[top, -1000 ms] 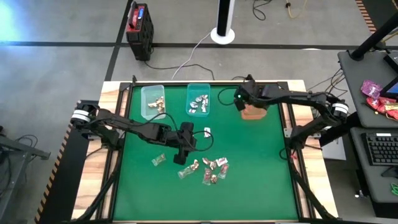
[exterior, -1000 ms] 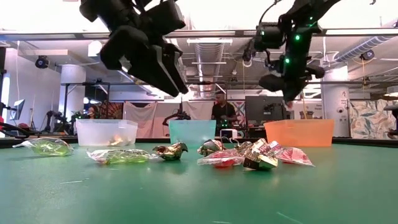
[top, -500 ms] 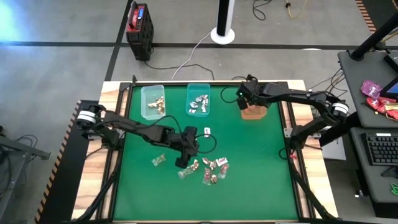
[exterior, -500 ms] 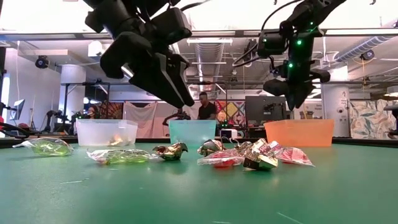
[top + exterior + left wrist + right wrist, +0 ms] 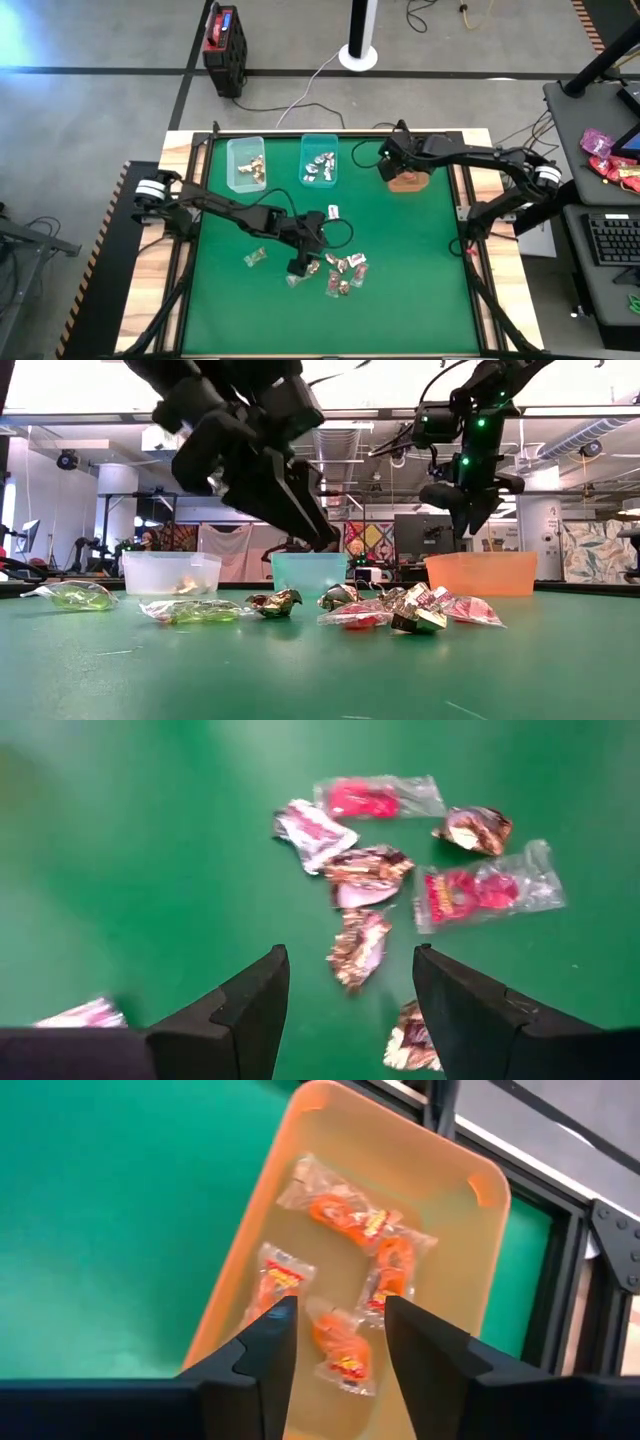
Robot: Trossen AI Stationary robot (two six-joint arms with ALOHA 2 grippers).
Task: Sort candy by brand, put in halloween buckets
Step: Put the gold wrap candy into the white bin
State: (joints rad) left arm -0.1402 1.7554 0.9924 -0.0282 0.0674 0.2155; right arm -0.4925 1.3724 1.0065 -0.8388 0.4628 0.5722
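The green table [image 5: 400, 270] spreads under me, and along its far edge stand the three buckets in a row: the pale clear bin [image 5: 244, 163] on my left, the teal bin [image 5: 320, 159] in the middle, and the orange bin [image 5: 408, 178] on my right. My right arm reaches across to that far edge, and my right gripper [image 5: 338, 1342] hangs above the orange bin [image 5: 400, 1260], fingers spread apart and holding nothing; looking down past them I see four red sweets in clear wrappers [image 5: 345, 1215] lying on the bin's floor. My left arm stretches in from the left side toward the middle of the table, and my left gripper [image 5: 350, 992] is above the loose heap of candy [image 5: 340, 272], tilted downward, its two fingers parted and empty. Between those fingers I see a gold-brown piece [image 5: 357, 946] directly below, with another gold-brown piece [image 5: 366, 875] just beyond it, a red-and-white one [image 5: 313, 831] beside that, and two red sweets in clear wrappers [image 5: 377, 797] [image 5: 485, 890] at the outer side of the cluster. From table height the heap sits in front of the bins, touching pieces piled together [image 5: 400, 610]. A clear-green wrapped sweet [image 5: 255, 257] lies apart on the left of the heap, another [image 5: 296, 278] near my left gripper, and one white piece [image 5: 333, 211] lies alone between the heap and the teal bin. The pale bin holds some gold-brown pieces, the teal bin silvery ones.
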